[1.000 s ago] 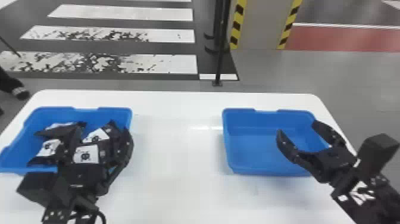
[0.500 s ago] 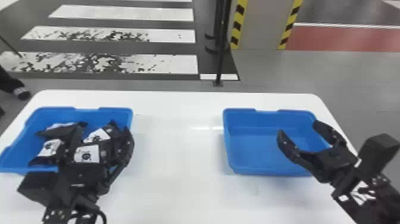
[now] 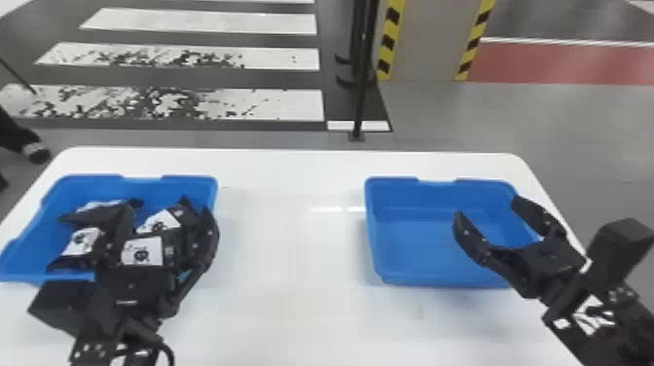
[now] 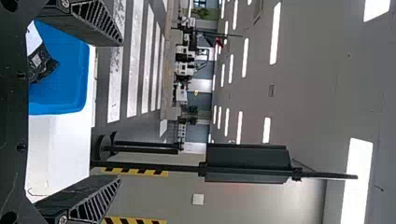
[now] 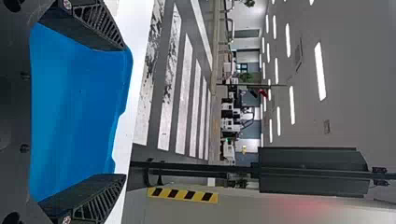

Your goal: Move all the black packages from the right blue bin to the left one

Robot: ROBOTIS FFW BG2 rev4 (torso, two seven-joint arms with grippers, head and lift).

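- Packages (image 3: 81, 242), black with white labels, lie in a loose heap inside the left bin (image 3: 29, 253). I count at least three, and some parts are hidden behind the left gripper (image 3: 168, 213).
- That gripper is over the same bin, near the heap. It is let go: its fingers (image 4: 88, 23) are wide apart, with nothing pinched between them.
- The best next move looks like going straight up, nice and slow, with the fingers kept wide. A sideways swing could hook a package and drag it over the edge.
- Go high enough to miss the bin's edge before turning away. If a package clings to a finger, stop and let it drop back in.
- The white table (image 3: 292, 272) lies between the two bins. Both grippers should pass well above it and keep apart.
- The right bin (image 3: 413, 243) shows its plain blue floor, and I see no package there. So the job looks done, or very close to it.
- The right gripper (image 3: 487, 207) is over that bin. It is let go too, fingers apart, holding nothing. Before calling the job finished, lift it gently so it won't bump the bin, then check the corners it hides.
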